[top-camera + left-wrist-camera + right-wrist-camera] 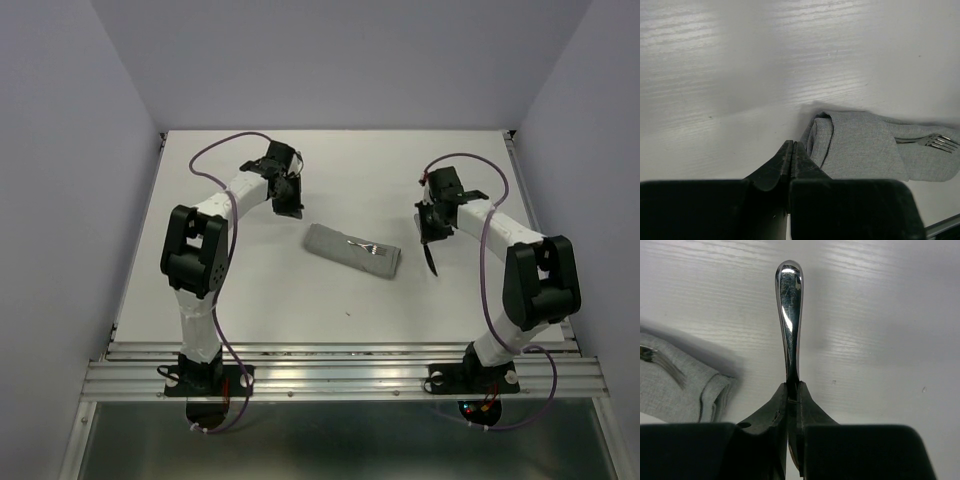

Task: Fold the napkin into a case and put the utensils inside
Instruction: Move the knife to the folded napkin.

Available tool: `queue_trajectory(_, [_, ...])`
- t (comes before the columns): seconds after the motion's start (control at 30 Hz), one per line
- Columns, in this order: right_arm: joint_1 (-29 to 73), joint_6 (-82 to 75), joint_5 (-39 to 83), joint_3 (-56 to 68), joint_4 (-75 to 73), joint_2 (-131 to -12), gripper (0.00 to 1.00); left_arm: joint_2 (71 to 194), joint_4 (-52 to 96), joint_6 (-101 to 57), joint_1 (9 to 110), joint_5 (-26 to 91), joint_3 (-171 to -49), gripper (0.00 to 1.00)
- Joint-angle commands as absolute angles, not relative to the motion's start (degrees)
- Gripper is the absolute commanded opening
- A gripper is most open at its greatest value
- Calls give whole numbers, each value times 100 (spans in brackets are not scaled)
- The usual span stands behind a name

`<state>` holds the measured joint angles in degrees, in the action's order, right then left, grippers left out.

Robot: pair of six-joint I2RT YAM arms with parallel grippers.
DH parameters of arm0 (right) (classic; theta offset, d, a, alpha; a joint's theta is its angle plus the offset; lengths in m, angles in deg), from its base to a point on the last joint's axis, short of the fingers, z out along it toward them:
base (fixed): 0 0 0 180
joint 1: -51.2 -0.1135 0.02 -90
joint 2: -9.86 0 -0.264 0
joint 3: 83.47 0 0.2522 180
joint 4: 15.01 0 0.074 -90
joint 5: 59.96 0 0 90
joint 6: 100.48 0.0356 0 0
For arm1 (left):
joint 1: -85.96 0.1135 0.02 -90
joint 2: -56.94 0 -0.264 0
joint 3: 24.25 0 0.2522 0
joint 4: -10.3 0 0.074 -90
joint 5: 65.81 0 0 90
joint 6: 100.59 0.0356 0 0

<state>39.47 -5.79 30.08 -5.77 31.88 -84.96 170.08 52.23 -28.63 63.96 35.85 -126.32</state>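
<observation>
The folded grey case [353,251] lay on the worktop [250,290] with the fork [935,141] tucked inside, tines showing. Right of the case, the right pincer [792,390] clamped the knife [789,315]. Near the case's other end, the left pincer [792,150] was closed and empty.

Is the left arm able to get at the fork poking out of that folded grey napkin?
Probably yes. The fork lies with its tines poking bare from the napkin, nothing covering them, and the left gripper, shut and empty, sits just beside the napkin's other end.
</observation>
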Motion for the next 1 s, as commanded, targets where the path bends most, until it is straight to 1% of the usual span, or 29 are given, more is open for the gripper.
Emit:
queue_trajectory(0.0, [3556,-828,2759,-204,3391,-8128,1,17128,5403,-2790,6442,3387,-12933,9])
queue_trajectory(0.2, [3072,-978,2697,-116,3532,-8102,1,17111,5386,-2808,6539,3395,-12898,9])
queue_trajectory(0.33, [2520,-1538,2635,-37,3689,-8145,1,17102,5342,-2808,6539,3474,-12801,9])
queue_trajectory(0.5, [2141,-1821,2688,-28,3804,-8365,1,17084,5333,-2808,6539,3509,-12705,9])
queue_trajectory(0.97, [1788,-2181,2538,-37,4103,-8646,1,17075,5333,-2781,6539,3518,-12704,9])
